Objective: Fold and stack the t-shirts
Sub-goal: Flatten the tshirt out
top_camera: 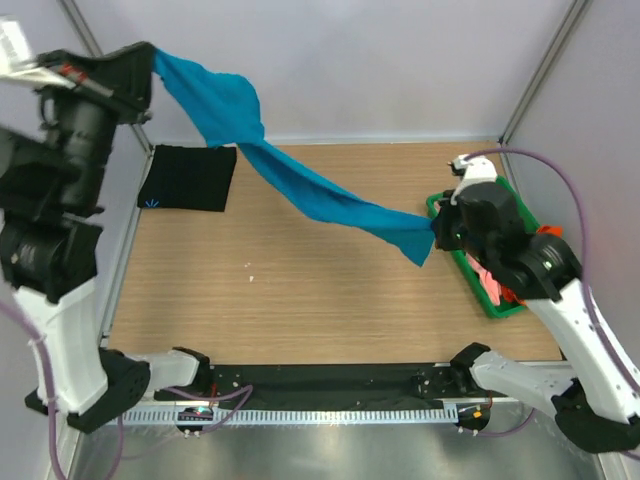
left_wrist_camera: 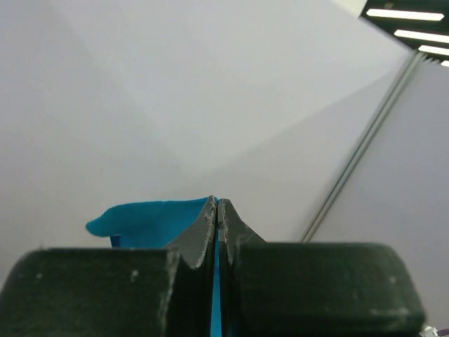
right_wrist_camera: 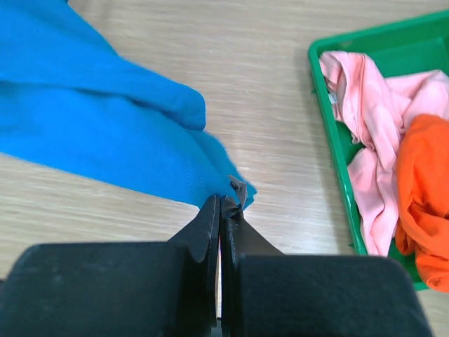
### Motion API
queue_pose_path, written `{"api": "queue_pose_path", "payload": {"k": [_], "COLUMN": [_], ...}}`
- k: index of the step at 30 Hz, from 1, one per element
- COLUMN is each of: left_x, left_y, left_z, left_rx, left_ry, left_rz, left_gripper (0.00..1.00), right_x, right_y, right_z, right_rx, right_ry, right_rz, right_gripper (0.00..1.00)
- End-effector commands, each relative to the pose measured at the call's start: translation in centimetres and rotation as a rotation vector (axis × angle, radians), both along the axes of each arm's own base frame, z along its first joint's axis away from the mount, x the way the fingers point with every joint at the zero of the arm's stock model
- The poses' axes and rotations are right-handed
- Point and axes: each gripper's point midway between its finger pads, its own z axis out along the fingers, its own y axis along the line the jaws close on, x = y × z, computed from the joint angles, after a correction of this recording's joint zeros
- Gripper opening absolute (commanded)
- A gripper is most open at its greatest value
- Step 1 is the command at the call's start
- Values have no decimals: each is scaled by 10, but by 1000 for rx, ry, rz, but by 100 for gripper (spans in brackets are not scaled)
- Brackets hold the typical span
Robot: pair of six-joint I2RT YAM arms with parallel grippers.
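Tabletop (top_camera: 300, 300) of wood-grain laminate, bare across ctr and near half; open room for moving lies betw. the black t-shirt (top_camera: 188, 178) at the far-left corner and the green tray (top_camera: 497, 308) at the right edge. Enclosure walls stand close on left, back and right. Teal t-shirt (top_camera: 300, 185) spans the air as a sagging diagonal band from upper left to mid-right; a loose fold droops near its upper end and a pointed corner hangs below its lower end (contact w/ tabletop cannot be told). Black t-shirt: flat folded rectangle w/ small light-blue mark at its near-left corner. Tray: rigid plastic w/ raised rim, holding the crumpled pink t-shirt (right_wrist_camera: 365, 105) and orange t-shirt (right_wrist_camera: 424, 203), which touch each other. Left arm (top_camera: 60, 200) reared high, wrist at upper left; left jaws clenched on a teal edge, cloth pinched betw. the tips. Right arm (top_camera: 560, 290) reaches inward, wrist well above the tray's left rim; right jaws clenched on the opposite teal edge
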Motion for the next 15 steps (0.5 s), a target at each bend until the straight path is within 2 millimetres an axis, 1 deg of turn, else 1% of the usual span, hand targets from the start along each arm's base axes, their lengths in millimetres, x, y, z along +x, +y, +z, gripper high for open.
{"api": "queue_pose_path", "payload": {"k": [1, 3, 4, 6, 7, 8, 9, 11, 12, 13, 14, 15], "left_x": [-63, -87, -107, -124, -134, -137, -137, -126, -120, -113, -90, -78], "left_y": [16, 21, 28, 33, 38, 39, 39, 34, 30, 25, 15, 9], "left_z": [39, 45, 50, 53, 54, 53, 52, 44, 42, 38, 23, 16], "left_rx": [-59, -81, -98, -124, -142, -145, -149, -146, -151, -149, -133, -130], "left_ry": [-134, -164, -192, -212, -224, -225, -223, -190, -179, -162, -109, -85], "left_rz": [-42, -59, -66, -77, -78, -78, -79, -86, -101, -110, -120, -129], "left_gripper": [0, 0, 0, 0, 0, 0, 0, 0, 0, 0, 0, 0], "right_x": [-21, -33, -44, -55, -63, -67, -71, -72, -70, -64, -56, -49], "right_y": [-5, -8, -14, -21, -27, -29, -32, -33, -34, -38, -38, -36], "right_z": [49, 60, 69, 76, 80, 80, 75, 68, 60, 42, 28, 7], "right_rx": [84, 115, 134, 162, 183, 191, 187, 198, 188, 147, 110, 75], "right_ry": [-169, -202, -228, -254, -263, -258, -232, -204, -187, -149, -113, -64], "right_rz": [85, 105, 107, 102, 92, 85, 74, 50, 30, -8, -32, -48], "right_gripper": [1, 1, 1, 1, 1, 1, 1, 1, 1, 1, 1, 1]}}
